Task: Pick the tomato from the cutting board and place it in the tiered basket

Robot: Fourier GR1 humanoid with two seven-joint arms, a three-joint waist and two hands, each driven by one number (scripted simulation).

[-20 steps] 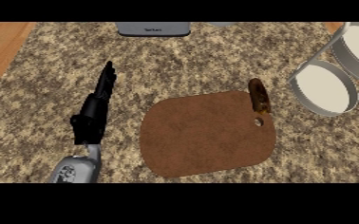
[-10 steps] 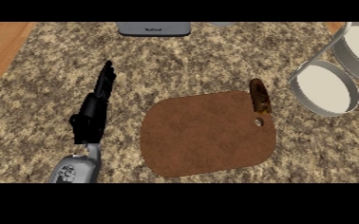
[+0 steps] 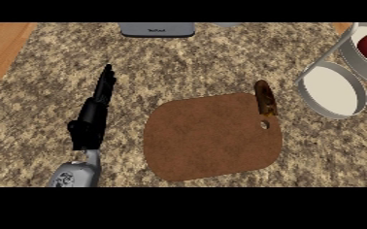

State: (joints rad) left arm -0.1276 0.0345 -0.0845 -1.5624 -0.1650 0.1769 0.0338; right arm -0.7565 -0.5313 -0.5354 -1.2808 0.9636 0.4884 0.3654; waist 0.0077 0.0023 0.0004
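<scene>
Left hand [image 3: 91,121]: fingers straight, empty | cutting board [image 3: 208,140]: just right of it, you see no tomato there | basket [image 3: 329,89]: far right, dark red patch [image 3: 362,46] in upper tier

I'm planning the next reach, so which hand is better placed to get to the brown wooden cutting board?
Probably the left hand: it is open, fingers straight, left of the brown wooden cutting board. The right hand is not in view.
</scene>
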